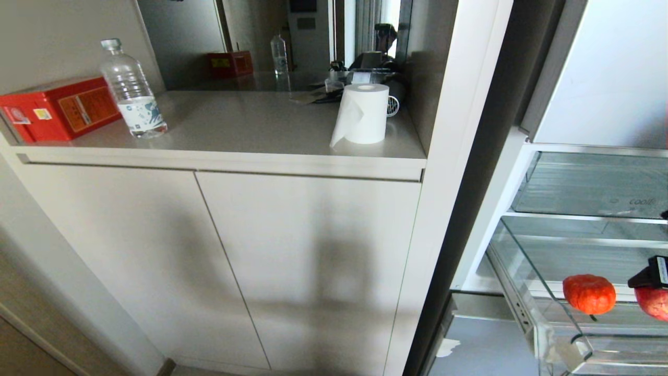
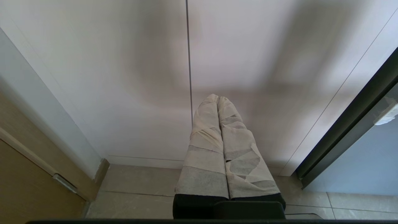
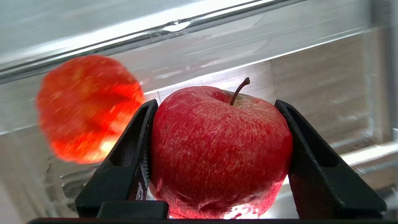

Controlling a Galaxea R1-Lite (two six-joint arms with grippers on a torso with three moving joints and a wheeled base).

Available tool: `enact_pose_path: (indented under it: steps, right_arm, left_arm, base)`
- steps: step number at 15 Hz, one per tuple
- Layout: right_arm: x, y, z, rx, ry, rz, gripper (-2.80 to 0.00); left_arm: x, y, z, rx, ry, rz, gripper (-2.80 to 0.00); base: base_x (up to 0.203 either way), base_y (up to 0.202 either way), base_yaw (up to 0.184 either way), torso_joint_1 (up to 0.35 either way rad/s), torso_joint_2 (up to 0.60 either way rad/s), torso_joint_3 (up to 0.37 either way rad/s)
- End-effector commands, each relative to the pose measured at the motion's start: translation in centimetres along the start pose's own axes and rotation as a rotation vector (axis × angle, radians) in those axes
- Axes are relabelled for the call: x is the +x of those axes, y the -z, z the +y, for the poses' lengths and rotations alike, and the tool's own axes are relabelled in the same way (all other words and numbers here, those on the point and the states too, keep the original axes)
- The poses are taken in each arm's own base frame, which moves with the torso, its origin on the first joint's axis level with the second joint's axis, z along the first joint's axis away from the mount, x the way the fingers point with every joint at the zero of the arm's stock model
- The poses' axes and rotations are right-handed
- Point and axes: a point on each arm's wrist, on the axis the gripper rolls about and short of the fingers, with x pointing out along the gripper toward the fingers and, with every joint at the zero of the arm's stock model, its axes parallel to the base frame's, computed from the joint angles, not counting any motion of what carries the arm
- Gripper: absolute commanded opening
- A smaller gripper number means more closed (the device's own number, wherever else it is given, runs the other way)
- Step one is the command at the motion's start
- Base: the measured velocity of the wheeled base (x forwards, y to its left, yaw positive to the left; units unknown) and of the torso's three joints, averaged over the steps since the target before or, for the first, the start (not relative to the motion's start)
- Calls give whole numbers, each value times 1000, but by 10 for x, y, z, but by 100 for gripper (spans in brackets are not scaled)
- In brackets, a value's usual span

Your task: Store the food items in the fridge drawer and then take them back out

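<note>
**Right gripper clamped on the apple, inside the fridge drawer**

Right gripper [image 3: 217, 155] is what I'm watching: on my wrist feed its two black fingers [image 3: 130, 161] press against either side of a red apple [image 3: 217, 149], stem pointing up, so it is grasping that fruit. On the head feed I only catch the edge of this at the far right, where a black finger tip with a white label sits on top of the apple [image 1: 655, 303] at the frame border.

Beside it, to the robot's left, I see the orange-red ribbed fruit [image 1: 588, 293], like a small pumpkin or tangerine. It shows blurred on the wrist feed [image 3: 88, 109], near the left-hand finger but apart from it. Both foods are within the clear fridge drawer [image 1: 527, 271], which stands pulled out below a glass shelf [image 1: 589, 183]. Whether the apple touches the drawer floor I cannot tell.

Left gripper [image 2: 217, 99] hangs parked in front of the pale cabinet doors [image 1: 209, 261], its tape-wrapped fingers pressed together with nothing between them.

On the counter [image 1: 250, 125] stand a water bottle [image 1: 131, 89], a red box [image 1: 57, 108] and a roll of paper [image 1: 362, 114].
</note>
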Motion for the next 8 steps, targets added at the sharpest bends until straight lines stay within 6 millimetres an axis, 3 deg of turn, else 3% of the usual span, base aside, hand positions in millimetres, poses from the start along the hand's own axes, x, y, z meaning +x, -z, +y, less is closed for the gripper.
enact_pose_path:
  steps: [1,4,8]
  right_arm:
    - [-30,3,1,-2,10,-78,-280]
    - [-76,16,3,5,25,-195,-280]
    - [-131,47,8,18,45,-349,-280]
  left_arm:
    - [0,0,0,0,0,1,-280]
    - [0,0,0,0,0,2,-280]
    - [0,0,0,0,0,1,-280]
  base:
    - [0,0,0,0,0,0]
    - [0,0,0,0,0,0]
    - [0,0,0,0,0,0]
